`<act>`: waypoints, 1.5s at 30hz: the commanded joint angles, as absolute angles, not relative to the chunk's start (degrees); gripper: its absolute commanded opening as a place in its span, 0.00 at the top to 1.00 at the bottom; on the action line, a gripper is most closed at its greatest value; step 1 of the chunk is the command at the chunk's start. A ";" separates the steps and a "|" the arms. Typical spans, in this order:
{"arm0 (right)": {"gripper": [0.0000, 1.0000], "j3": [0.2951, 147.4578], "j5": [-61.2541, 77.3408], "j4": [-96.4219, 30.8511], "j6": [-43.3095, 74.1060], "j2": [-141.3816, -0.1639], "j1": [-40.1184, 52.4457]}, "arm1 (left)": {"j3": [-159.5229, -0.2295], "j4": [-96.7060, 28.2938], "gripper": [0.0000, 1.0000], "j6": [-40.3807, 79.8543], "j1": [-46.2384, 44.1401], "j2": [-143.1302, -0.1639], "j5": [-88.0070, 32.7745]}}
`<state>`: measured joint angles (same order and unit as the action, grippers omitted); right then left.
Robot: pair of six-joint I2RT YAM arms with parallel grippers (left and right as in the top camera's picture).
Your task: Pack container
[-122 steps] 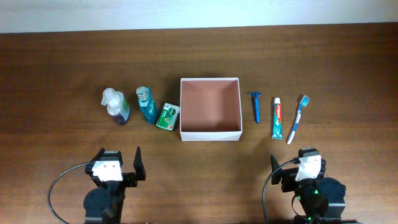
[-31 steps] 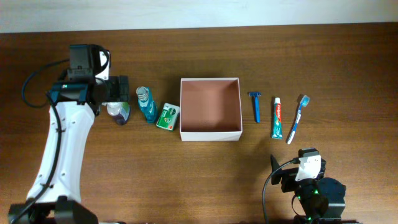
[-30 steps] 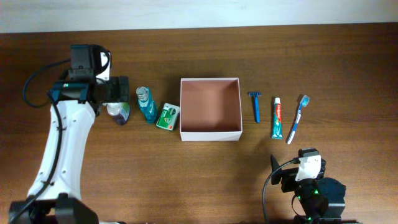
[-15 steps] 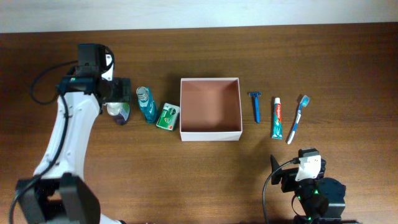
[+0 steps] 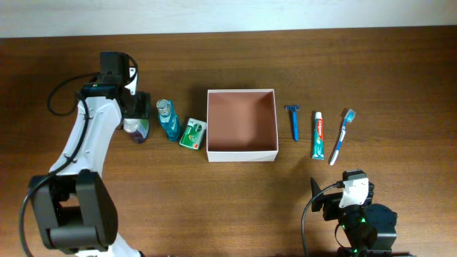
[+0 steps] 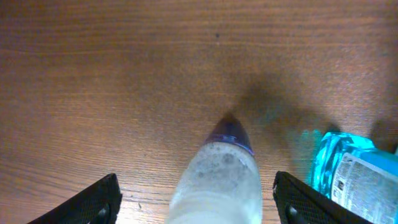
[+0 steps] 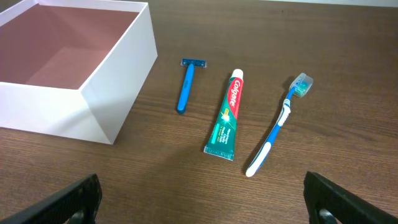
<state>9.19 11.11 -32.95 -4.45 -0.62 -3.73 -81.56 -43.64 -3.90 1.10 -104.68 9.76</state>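
Observation:
The container (image 5: 241,152) is a square white box with a pinkish-brown inside, mid-table; it also shows in the right wrist view (image 7: 115,93). My left gripper (image 5: 134,113) is open, its fingers on either side of the clear purple-based bottle (image 5: 135,128), seen from above in the left wrist view (image 6: 217,177). A teal bottle (image 5: 168,120) (image 6: 351,174) and a green packet (image 5: 192,133) lie beside it. A blue razor (image 5: 293,122) (image 7: 185,86), toothpaste (image 5: 318,135) (image 7: 227,112) and toothbrush (image 5: 341,135) (image 7: 278,124) lie right of the box. My right gripper (image 7: 202,205) is open and empty at the front.
The wooden table (image 5: 235,207) ends at a pale wall along the far edge. Cables trail from both arm bases near the front edge.
My left arm rose from its rest at the front left and reached to the clear bottle; over the last second it shifted slightly right over it. The right arm has not moved.

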 commanded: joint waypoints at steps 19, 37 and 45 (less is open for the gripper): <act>0.01 8.82 11.60 -32.97 -3.99 -0.19 -4.16 | -82.56 -44.64 0.50 -4.43 1.30 -107.24 10.35; 0.01 8.82 11.62 -32.97 -3.99 -0.19 -4.16 | -84.49 -45.67 0.81 -4.40 1.30 -104.05 10.35; 0.01 8.82 11.60 -32.97 -3.99 -0.19 -4.16 | -84.49 -45.71 1.00 -4.38 1.30 -104.05 10.35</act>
